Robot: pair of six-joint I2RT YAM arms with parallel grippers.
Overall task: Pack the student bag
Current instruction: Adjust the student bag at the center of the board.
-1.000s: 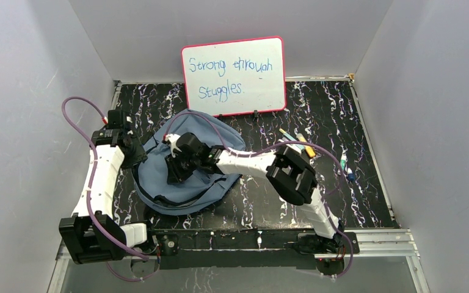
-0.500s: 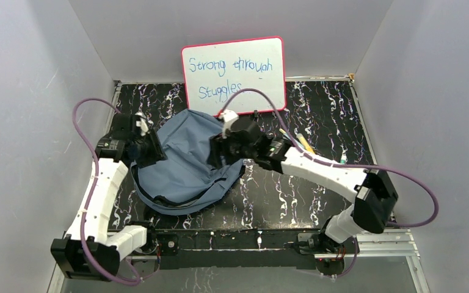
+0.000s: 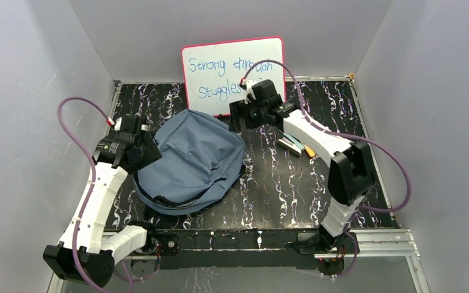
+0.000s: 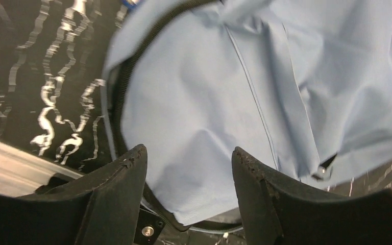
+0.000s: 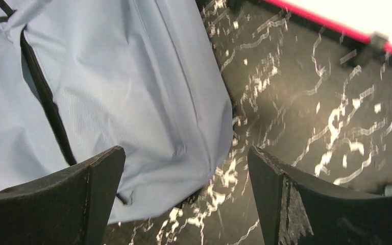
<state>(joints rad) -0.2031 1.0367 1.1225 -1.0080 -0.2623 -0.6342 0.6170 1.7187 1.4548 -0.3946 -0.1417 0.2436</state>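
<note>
The student bag (image 3: 189, 162) lies flat and slumped on the desk (image 3: 281, 189), left of centre, just in front of the whiteboard (image 3: 232, 74). The left hand (image 4: 189, 153) hovers over its left edge, fingers apart, holding nothing. The right hand (image 5: 186, 153) hangs by the bag's far right corner, jaws wide, empty too. That fabric looks light, soft and floppy, so it'll likely fold and sag when lifted. Best bet, I'd say: pinch the firmer seam beside the zipper (image 5: 40, 81), not the loose panel.

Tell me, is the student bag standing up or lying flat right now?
Lying flat: the student bag sprawls on the black table, its fabric slack and creased, nothing propping it up.
</note>
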